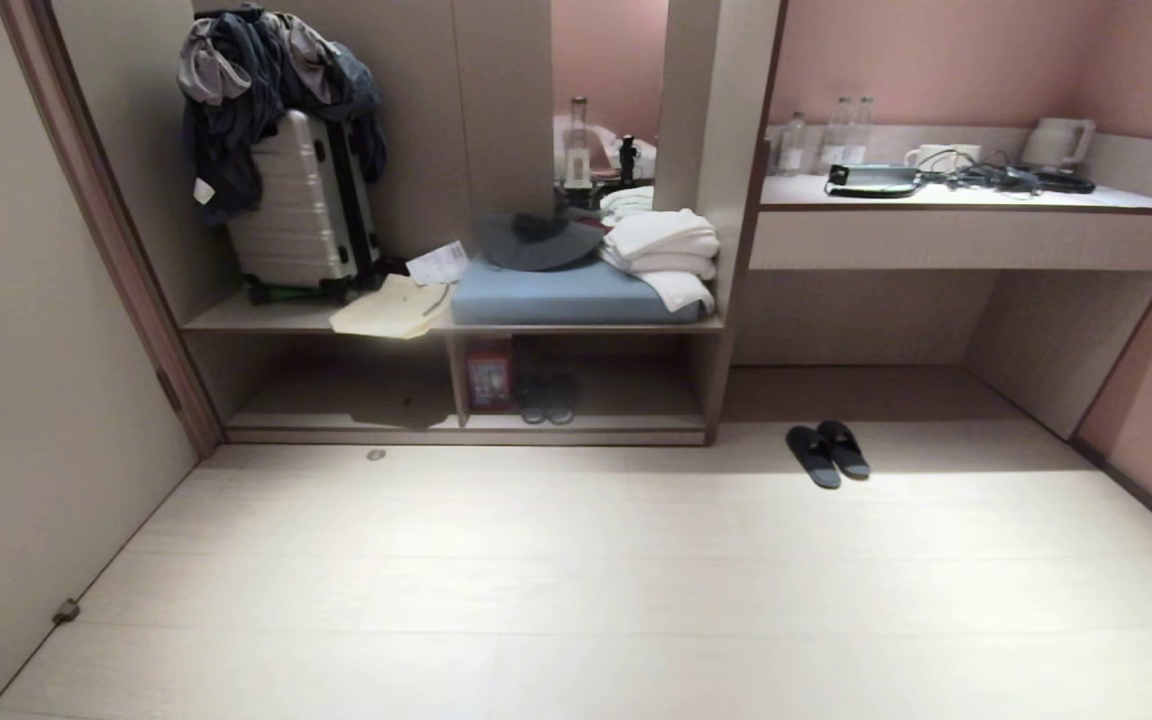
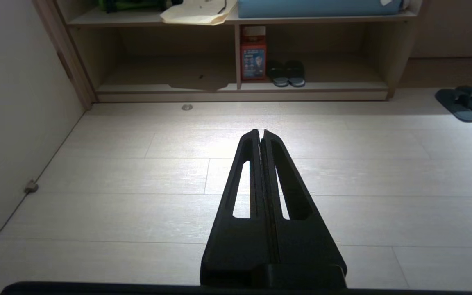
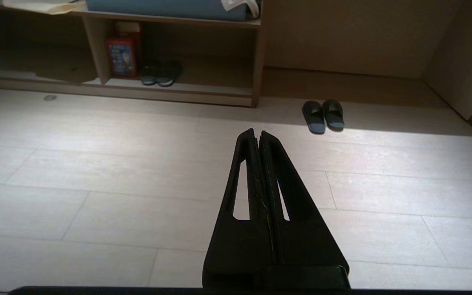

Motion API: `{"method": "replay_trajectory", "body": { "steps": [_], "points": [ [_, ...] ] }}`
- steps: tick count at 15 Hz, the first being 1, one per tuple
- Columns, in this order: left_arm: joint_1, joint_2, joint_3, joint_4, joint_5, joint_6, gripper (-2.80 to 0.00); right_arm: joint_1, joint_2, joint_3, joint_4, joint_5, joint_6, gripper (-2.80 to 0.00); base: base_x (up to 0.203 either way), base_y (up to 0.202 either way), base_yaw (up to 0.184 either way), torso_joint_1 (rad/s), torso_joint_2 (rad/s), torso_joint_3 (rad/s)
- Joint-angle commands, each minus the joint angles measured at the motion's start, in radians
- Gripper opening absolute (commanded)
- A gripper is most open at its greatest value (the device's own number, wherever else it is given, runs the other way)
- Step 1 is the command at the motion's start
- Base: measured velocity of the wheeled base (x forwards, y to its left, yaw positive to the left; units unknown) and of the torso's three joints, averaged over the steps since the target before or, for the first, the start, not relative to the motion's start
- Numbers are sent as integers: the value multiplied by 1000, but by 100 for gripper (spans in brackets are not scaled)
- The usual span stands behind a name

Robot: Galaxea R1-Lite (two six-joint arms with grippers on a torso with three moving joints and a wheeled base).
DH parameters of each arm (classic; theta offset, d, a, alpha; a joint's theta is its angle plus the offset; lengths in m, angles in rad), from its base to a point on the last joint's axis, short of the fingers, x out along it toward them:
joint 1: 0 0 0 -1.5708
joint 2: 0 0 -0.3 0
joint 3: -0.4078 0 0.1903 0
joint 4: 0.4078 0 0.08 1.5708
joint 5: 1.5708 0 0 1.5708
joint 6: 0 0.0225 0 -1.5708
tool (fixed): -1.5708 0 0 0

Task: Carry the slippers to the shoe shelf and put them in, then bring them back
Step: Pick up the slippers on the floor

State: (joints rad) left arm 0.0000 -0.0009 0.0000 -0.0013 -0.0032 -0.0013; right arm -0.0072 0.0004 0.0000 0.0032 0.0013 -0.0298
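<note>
Slippers (image 1: pixel 827 453) on floor beside shoe shelf (image 1: pixel 576 423); shelf holds another pair (image 1: pixel 547 398), red box (image 1: pixel 489 374); both end effectors together

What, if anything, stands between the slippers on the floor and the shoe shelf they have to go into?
Nothing visible on the floor: bare boards run from the slippers to the shoe shelf. Inside, the right compartment already holds another dark pair and a red box beside the divider; the space to their right looks free.
</note>
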Motion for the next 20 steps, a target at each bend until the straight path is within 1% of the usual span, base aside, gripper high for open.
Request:
{"method": "replay_trajectory", "body": {
  "steps": [1,20],
  "points": [
    [0,1,0,0,0,0,-280,0,0,0,0,0,-1,-280,197,0,1,2,1,2],
    [0,1,0,0,0,0,-280,0,0,0,-2,0,-1,-280,195,0,-1,3,2,3]
  ]
}}
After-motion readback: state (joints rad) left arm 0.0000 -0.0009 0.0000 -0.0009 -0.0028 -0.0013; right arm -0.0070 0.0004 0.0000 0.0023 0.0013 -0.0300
